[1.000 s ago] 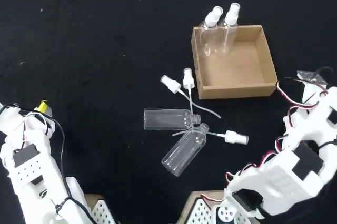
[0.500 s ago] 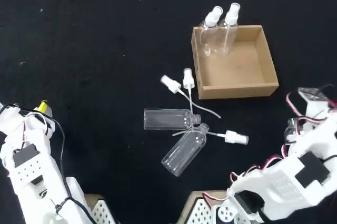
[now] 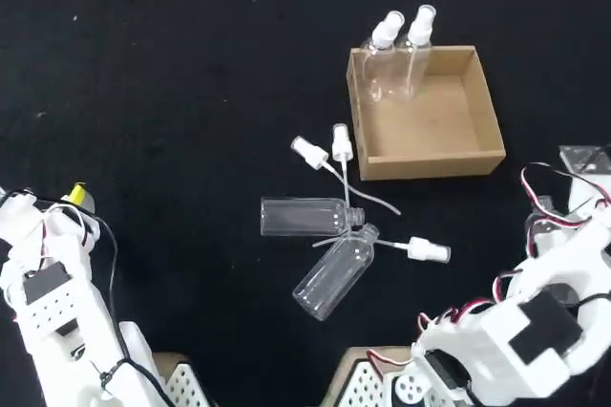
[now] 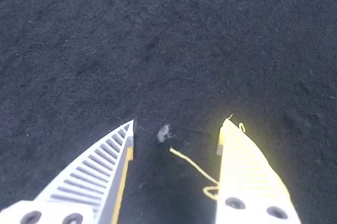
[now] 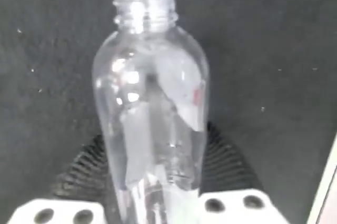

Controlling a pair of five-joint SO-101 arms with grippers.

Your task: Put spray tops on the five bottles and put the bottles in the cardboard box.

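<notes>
Clear plastic bottle (image 5: 150, 92) clamped in the right pincer (image 5: 155, 148), left pincer (image 4: 179, 123) apart: slick, uncapped, it could twist loose.

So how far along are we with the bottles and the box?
Done: two capped bottles are in the cardboard box. In hand: the right gripper is shut on an uncapped bottle. Left: that one and the two bare bottles lying on the table need the three loose spray tops, then boxing. The left gripper is open over bare cloth.
</notes>
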